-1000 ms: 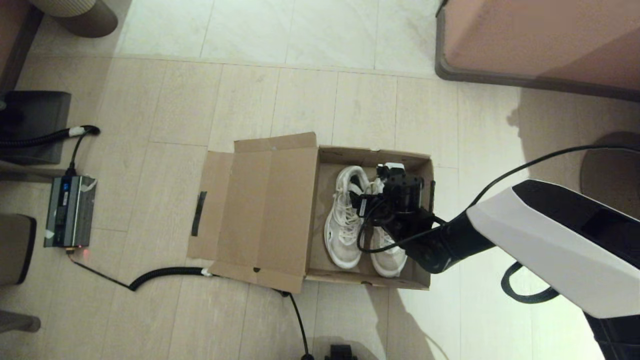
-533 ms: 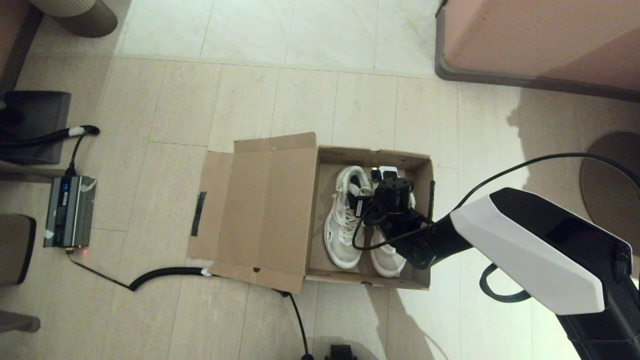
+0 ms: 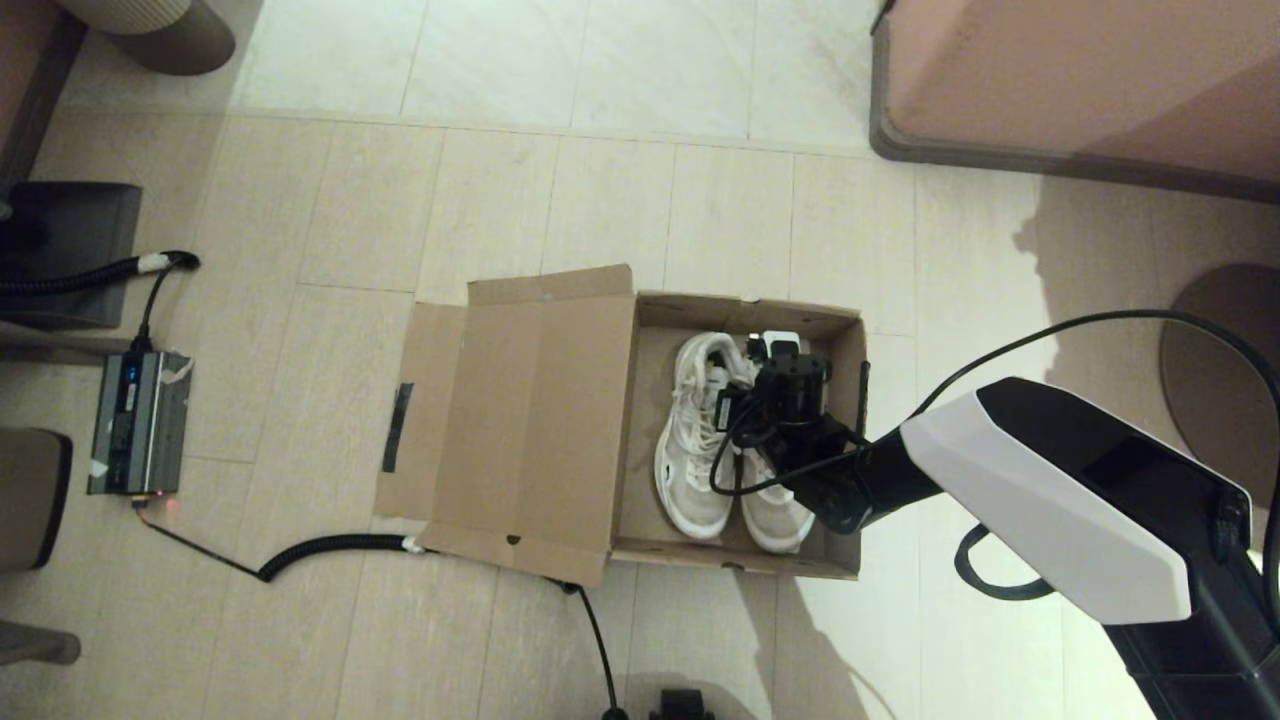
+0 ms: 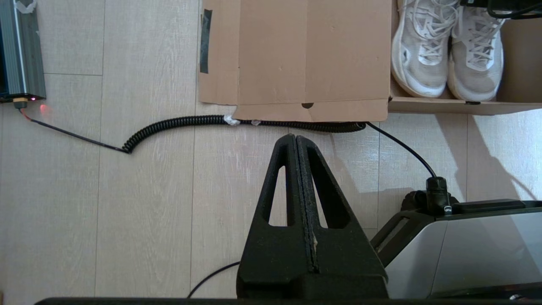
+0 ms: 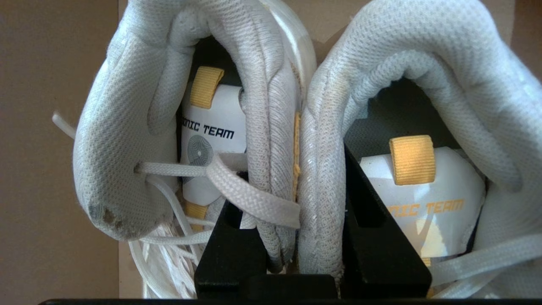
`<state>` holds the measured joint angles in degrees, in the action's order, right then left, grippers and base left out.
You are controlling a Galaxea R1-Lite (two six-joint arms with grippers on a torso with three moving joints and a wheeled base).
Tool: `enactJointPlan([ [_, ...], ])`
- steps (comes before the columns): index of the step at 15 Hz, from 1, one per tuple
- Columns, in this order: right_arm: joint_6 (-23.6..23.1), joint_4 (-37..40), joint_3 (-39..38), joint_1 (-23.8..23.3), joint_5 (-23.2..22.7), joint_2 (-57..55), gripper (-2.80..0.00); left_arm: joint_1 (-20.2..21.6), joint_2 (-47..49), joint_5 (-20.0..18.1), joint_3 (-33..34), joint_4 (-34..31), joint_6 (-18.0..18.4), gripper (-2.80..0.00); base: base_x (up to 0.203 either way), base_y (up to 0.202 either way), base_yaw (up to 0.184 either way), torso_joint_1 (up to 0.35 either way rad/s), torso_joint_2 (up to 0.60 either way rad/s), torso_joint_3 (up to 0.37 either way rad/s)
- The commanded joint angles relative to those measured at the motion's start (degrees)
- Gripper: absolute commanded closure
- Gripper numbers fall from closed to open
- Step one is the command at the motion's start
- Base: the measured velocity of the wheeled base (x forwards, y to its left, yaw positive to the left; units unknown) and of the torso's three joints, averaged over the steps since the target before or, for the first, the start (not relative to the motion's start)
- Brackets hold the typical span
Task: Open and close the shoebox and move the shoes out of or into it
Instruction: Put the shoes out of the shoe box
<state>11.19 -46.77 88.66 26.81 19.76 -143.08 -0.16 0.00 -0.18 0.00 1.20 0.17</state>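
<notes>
The brown shoebox [image 3: 650, 330] lies open on the floor, its lid flap [image 3: 520, 420] folded out flat to the left. Both white sneakers [image 3: 695, 480] sit side by side inside, toes toward me. My right gripper [image 5: 296, 182] reaches into the box at their heel end. One finger [image 5: 230, 254] is inside the left shoe and the other [image 5: 372, 228] inside the right shoe, pinching the two touching collars together. My left gripper [image 4: 295, 140] hangs shut and empty over the floor in front of the box [image 4: 313, 55].
A coiled black cable [image 3: 330, 548] runs along the lid's front edge to a grey power unit [image 3: 140, 420] at the left. Pink furniture [image 3: 1080, 80] stands at the back right, a round base [image 3: 1220, 340] at the right.
My right gripper has sunk into the shoes' openings and closed on their collars. The left shoe has slid right against the other one.
</notes>
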Motion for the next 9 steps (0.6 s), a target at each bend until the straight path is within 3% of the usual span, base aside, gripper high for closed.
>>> enactJointPlan([
  [1,0.14,-0.25,-0.42,-0.19,0.31,0.14,0.0,-0.02,0.04,0.01,0.44,-0.01,0.01,0.0,0.0,0.0,0.0,0.0,0.0,0.0],
  [4,0.08,1.67,-2.02,-0.08,1.13,5.91,0.0,-0.02,0.09,0.01,0.41,0.03,0.01,0.0,0.0,0.0,0.0,0.0,0.0,0.0],
  [9,0.66,11.66,-2.38,0.37,1.58,19.01,0.0,-0.02,0.09,0.01,0.44,0.03,0.01,0.0,0.0,0.0,0.0,0.0,0.0,0.0],
])
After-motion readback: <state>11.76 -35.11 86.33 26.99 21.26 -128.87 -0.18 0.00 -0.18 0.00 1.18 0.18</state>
